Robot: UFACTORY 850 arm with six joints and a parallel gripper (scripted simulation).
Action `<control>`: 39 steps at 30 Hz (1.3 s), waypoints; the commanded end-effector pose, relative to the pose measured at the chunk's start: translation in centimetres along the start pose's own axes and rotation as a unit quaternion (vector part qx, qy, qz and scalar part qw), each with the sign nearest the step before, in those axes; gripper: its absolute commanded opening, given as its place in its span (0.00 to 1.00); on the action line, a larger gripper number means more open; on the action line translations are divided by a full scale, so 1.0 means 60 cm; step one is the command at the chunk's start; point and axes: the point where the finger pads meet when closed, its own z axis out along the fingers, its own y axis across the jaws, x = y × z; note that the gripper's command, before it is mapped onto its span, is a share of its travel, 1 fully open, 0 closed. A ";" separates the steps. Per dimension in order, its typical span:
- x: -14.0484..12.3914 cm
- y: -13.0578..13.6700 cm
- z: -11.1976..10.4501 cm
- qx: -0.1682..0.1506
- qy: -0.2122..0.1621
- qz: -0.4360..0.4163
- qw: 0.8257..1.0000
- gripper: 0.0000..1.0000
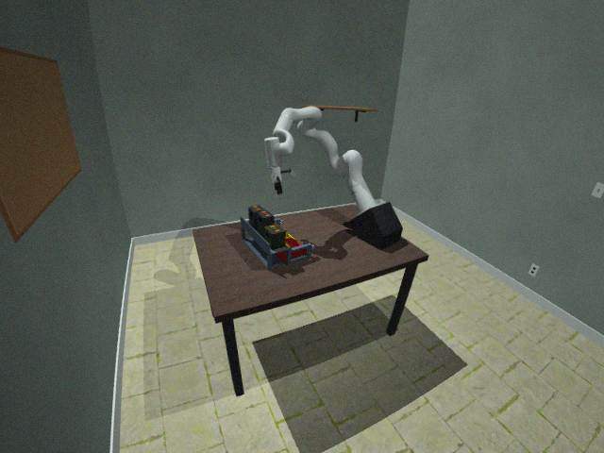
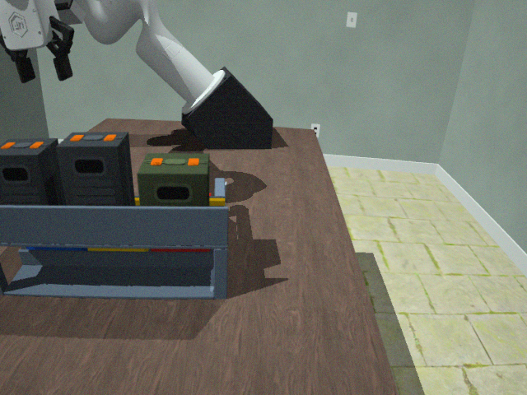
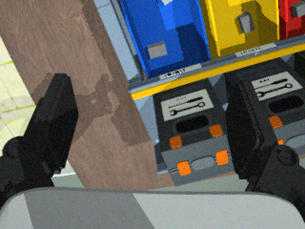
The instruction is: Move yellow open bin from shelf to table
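Observation:
Grey parts lie in the yellow bin. In the top view only a sliver of yellow [image 1: 291, 240] shows. My gripper [image 2: 42, 63] is open and empty, high above the shelf's left end, well clear of all bins. It also shows in the top view [image 1: 277, 186]. In the wrist view its fingers frame the dark cases below.
Two dark closed cases [image 2: 91, 168] [image 2: 23, 169] and a green case [image 2: 173, 178] stand on the shelf's top level. The arm's black base [image 2: 227, 117] stands at the table's far side. The table edge [image 2: 340, 238] runs along the right.

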 end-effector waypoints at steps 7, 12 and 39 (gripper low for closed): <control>-0.001 0.000 0.000 -0.001 -0.001 0.000 1.000 1.00; -0.002 0.000 0.007 -0.001 -0.001 0.000 1.000 1.00; 0.082 -0.032 0.025 -0.001 -0.001 0.000 1.000 1.00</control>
